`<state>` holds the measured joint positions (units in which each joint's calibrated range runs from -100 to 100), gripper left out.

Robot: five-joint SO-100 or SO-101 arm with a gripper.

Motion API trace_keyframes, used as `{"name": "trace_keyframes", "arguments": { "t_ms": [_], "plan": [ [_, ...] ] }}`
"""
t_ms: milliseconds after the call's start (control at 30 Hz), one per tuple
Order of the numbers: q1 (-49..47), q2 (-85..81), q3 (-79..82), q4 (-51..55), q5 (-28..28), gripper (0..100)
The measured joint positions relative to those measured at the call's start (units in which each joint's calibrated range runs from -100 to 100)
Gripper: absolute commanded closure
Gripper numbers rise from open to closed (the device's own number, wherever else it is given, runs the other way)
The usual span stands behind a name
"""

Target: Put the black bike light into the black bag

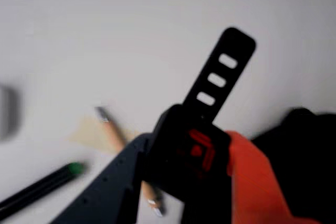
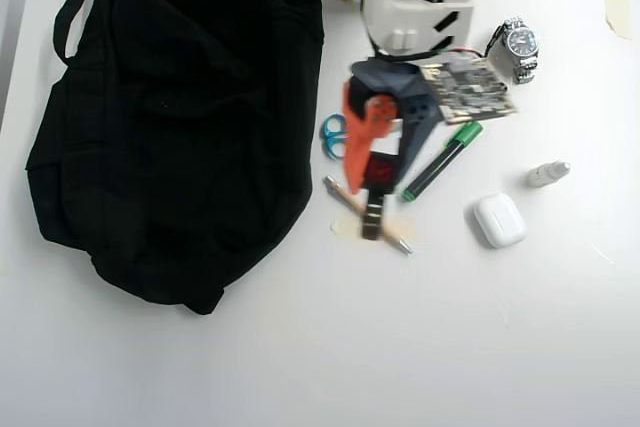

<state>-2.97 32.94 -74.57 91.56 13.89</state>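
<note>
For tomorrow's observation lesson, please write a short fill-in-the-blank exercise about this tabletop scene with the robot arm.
1. The end effector is closed on the black bike ____.
2. The bike light's lens face is coloured ____.
3. In the overhead view, the black bag lies to the ____ of the arm.
4. The marker beside the arm has a ____ cap.

Missing words: light; red; left; green
</note>
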Motion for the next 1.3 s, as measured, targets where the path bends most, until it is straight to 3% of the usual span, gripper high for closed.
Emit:
{"name": "trace_keyframes", "arguments": {
  "t_ms": [367,567,733,967,1300],
  "plan": [
    [11.38,4.42,-0.26,-2.47,0.00,97],
    [14.61,9.01,-0.17,-5.45,-0.93,89],
    [13.87,9.17,-0.77,-5.54,-2.30,96],
    [13.50,9.17,-16.38,6.05,-2.30,98],
    [15.71,9.09,-20.82,7.16,-2.30,98]
  ]
}}
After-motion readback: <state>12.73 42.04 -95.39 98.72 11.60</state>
